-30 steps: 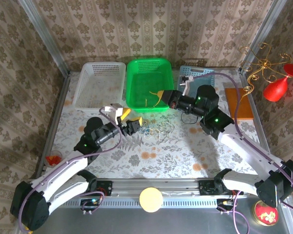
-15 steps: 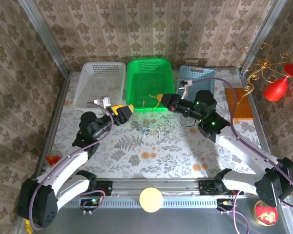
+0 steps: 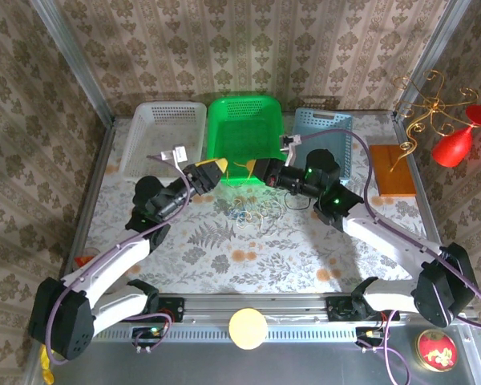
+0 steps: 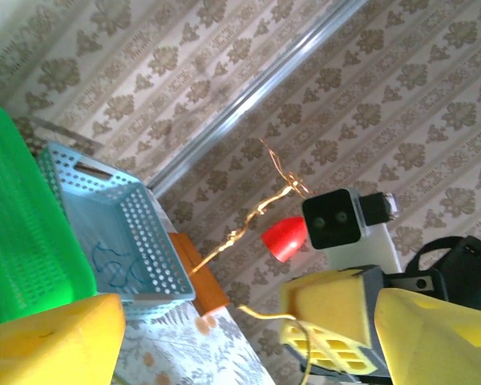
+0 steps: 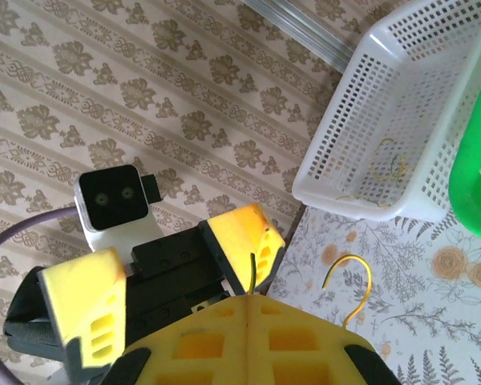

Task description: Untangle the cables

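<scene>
Nearest to me, on the metal rail (image 3: 305, 305) between my two bases, sits a pale yellow ball (image 3: 247, 327), and off by my right base lies a red disc (image 3: 437, 350) with gold marks too small to read. Out on the leaf-patterned table (image 3: 305, 257) the cables (image 3: 255, 213) lie in a small loose tangle of blue and pale strands, just short of my two pincers. My right pincer (image 5: 248, 301) is pressed tight on a cream-yellow cable (image 5: 252, 277): one thin strand rises straight out of the seam between the yellow pads, and a hooked end curls up beside it. My left pincer (image 3: 212, 171) faces it from close by, spread wide, its fingers (image 5: 240, 239) well apart and nothing between them. Its white wrist camera box (image 5: 112, 200) looks straight at me, with a purple wire (image 5: 16, 233) curving off behind. Just beyond both pincers stands the front wall of the green basket (image 3: 244, 100), too low to crowd them. To its left is the white basket (image 3: 167, 105), with a few pale yellow loops lying on its floor. To its right is the blue basket (image 3: 325, 114), holding a thin dark squiggle of cord. Past that a wooden board (image 3: 393, 168) lies flat by the right wall. Over it hangs a red ornament (image 3: 457, 144) on curly gold wire (image 3: 425, 108), against the patterned wallpaper (image 3: 248, 40).
</scene>
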Tool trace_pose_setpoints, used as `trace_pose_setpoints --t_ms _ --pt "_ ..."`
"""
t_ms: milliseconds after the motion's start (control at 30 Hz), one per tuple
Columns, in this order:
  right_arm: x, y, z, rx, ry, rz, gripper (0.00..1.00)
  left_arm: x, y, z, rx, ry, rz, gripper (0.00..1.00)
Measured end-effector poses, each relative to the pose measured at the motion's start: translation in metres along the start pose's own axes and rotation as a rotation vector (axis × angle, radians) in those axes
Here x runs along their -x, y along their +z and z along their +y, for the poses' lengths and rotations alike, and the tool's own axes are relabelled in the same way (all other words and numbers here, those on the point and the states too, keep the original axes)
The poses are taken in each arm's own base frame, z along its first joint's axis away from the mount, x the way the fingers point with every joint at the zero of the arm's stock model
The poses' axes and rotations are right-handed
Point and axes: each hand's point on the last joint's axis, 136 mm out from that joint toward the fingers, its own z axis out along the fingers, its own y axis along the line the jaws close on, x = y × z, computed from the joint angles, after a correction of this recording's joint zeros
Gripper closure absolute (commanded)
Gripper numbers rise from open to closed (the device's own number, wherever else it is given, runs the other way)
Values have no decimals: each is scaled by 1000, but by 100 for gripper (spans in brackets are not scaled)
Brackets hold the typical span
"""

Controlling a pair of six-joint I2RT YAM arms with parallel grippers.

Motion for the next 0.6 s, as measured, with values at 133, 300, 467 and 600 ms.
trace_pose_setpoints --t_ms 133,300,467,600 --pt "-6 5 -3 -6 5 17 100 -7 8 1 -11 -29 7 29" --pt "-9 8 -4 -4 6 25 100 -7 14 5 -16 -56 -6 33" --pt "-9 8 -2 4 3 22 100 -3 15 2 -33 -63 -30 33" --pt "-8 8 -1 9 0 18 100 -3 17 -3 -50 -71 -38 33"
